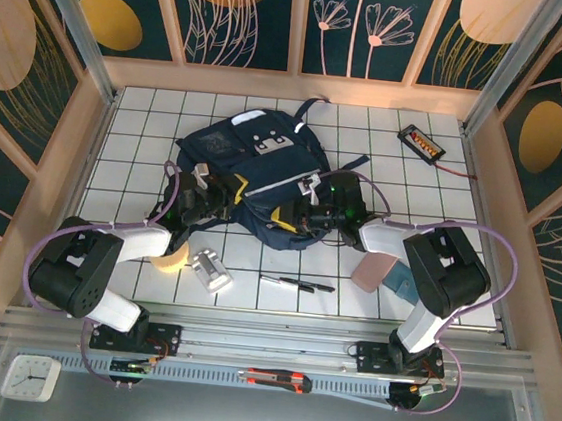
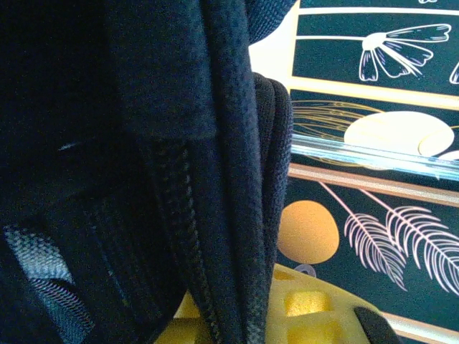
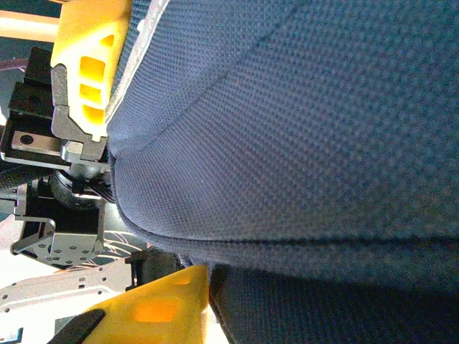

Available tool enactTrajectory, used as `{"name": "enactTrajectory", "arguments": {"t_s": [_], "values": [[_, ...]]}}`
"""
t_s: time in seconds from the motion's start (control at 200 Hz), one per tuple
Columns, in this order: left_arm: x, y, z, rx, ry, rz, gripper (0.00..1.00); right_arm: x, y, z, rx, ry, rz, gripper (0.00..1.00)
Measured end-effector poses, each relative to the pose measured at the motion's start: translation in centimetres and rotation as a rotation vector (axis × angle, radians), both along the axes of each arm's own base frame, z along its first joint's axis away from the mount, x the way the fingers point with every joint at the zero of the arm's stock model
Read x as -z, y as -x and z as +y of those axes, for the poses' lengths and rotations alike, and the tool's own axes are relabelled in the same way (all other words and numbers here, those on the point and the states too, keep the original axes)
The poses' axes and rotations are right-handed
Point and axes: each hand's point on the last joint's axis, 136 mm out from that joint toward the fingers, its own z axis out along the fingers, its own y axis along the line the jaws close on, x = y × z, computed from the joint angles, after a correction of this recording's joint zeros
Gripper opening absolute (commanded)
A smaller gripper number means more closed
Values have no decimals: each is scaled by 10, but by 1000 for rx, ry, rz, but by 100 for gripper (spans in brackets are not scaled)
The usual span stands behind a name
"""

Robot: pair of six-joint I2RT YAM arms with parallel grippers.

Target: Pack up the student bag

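Pinching student bag point(image 1: 255, 168) rim: left tool point(image 1: 228, 195) clamped, right tool point(image 1: 293, 215) part open around fabric; interior dark.

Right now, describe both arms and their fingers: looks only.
The left arm and right arm are built alike: chunky black joint housings linked by white tubular segments, each trailing a looping lilac cable. The fingers are yellow plastic with rectangular cut-outs, mounted on black metal carriers.
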Motion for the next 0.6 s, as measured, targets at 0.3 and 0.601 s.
{"name": "enactTrajectory", "arguments": {"t_s": [0.3, 0.601], "values": [[1, 1, 0, 0, -1, 3, 0, -4, 7, -4, 2, -8, -11, 27], [0, 1, 1, -3, -1, 0, 0, -5, 10, -6, -1, -14, -17, 27]]}}
